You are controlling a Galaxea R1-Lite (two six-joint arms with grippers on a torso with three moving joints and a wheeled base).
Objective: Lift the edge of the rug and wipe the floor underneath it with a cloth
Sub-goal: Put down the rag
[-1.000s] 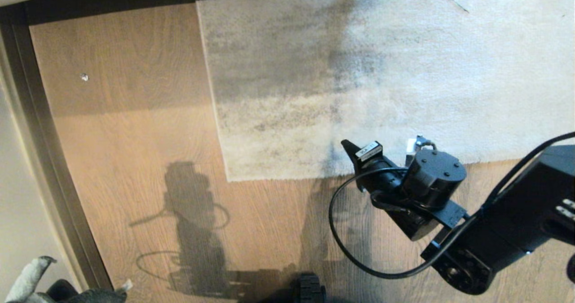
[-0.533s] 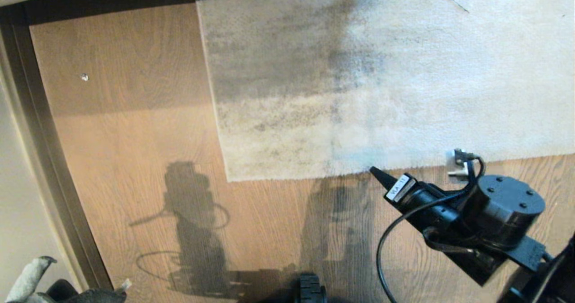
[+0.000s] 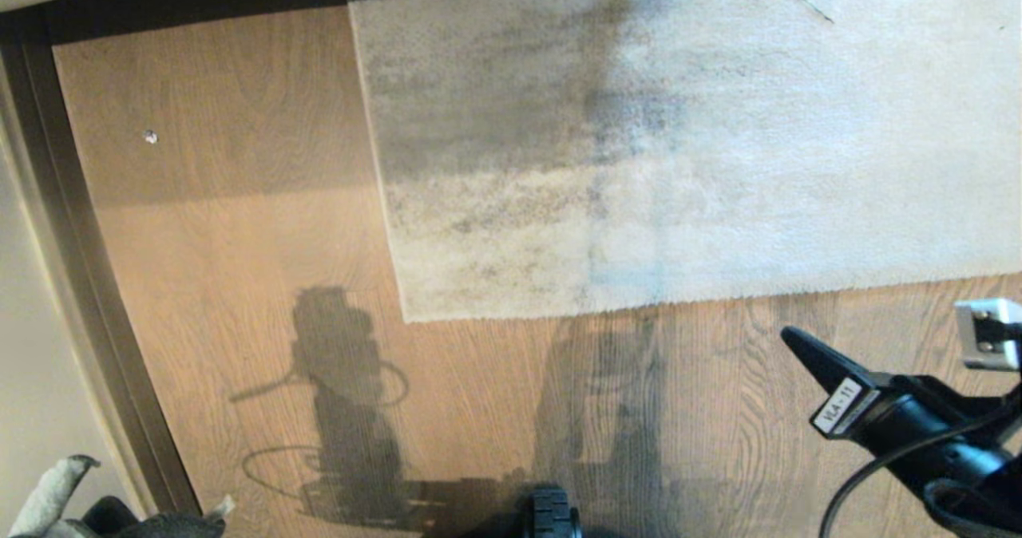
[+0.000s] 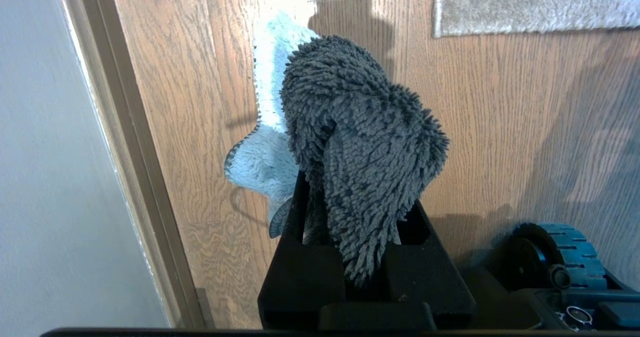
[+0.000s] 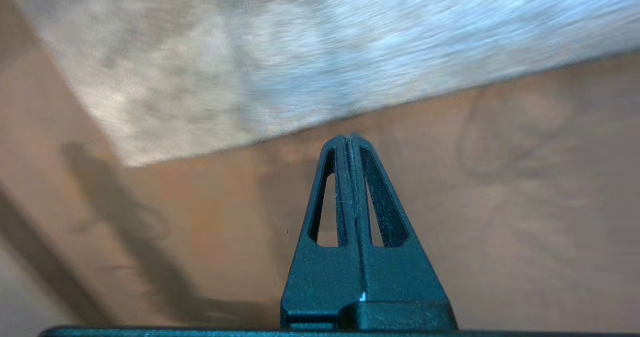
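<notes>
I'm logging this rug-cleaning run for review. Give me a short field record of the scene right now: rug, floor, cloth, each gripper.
rug edge: lying flat on the floor, not lifted
floor: brown wood planks, bare beside the rug
cloth: fuzzy dark grey, clamped in the left gripper
left gripper: parked low near the skirting strip, shut on the cloth
right gripper: shut, empty, above bare floor short of the rug edge

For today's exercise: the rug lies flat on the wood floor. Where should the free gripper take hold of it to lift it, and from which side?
Grip the rug edge along its near straight border, coming from the bare floor side. The rug lies flat, so only this thin border offers a lip to slide a finger under. The right gripper is shut and must open first; the left gripper holds the cloth.
</notes>
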